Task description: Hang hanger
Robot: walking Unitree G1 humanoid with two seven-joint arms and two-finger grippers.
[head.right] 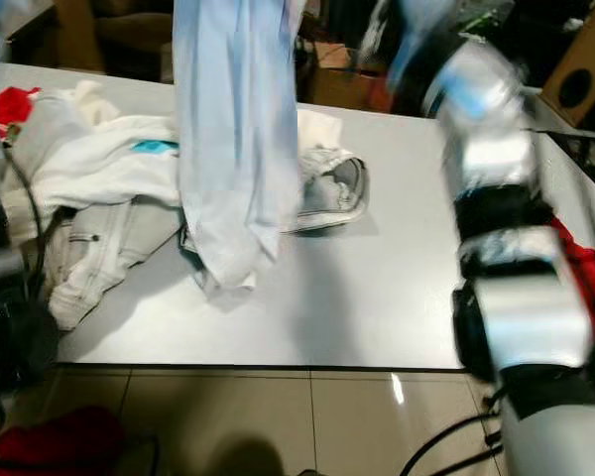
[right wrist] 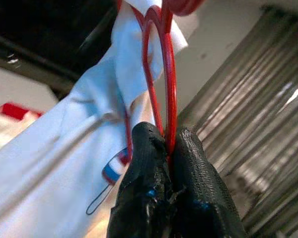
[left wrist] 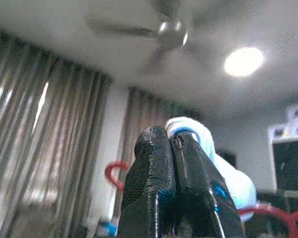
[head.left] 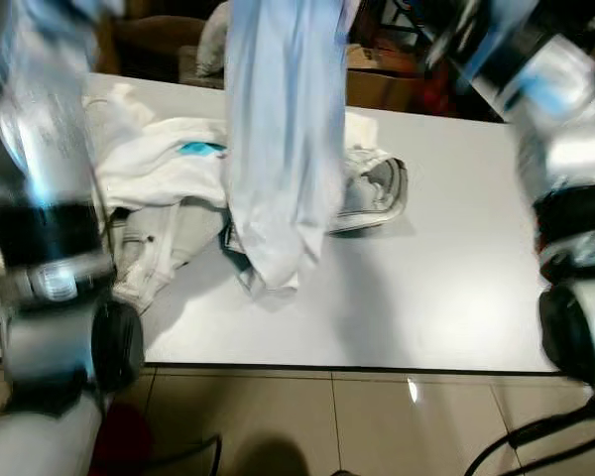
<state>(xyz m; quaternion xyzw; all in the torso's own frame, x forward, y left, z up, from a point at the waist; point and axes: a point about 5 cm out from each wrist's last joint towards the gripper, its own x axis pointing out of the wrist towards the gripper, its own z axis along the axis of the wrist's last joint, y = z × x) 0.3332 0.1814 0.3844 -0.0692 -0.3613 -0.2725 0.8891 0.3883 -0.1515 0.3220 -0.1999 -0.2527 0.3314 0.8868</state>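
While your right end effector clamps the red hanger, left end effector pinches the pale blue shirt, hanging above the table.

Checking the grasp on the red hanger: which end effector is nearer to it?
Right. The right end effector is shut on the red hanger wire. The left end effector pinches the pale shirt, with the hanger's red parts beside it, apart.

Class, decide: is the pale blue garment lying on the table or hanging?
Hanging: the pale blue garment drapes from above, its lower end touching the white table; the right gripper pinches its red hanger.
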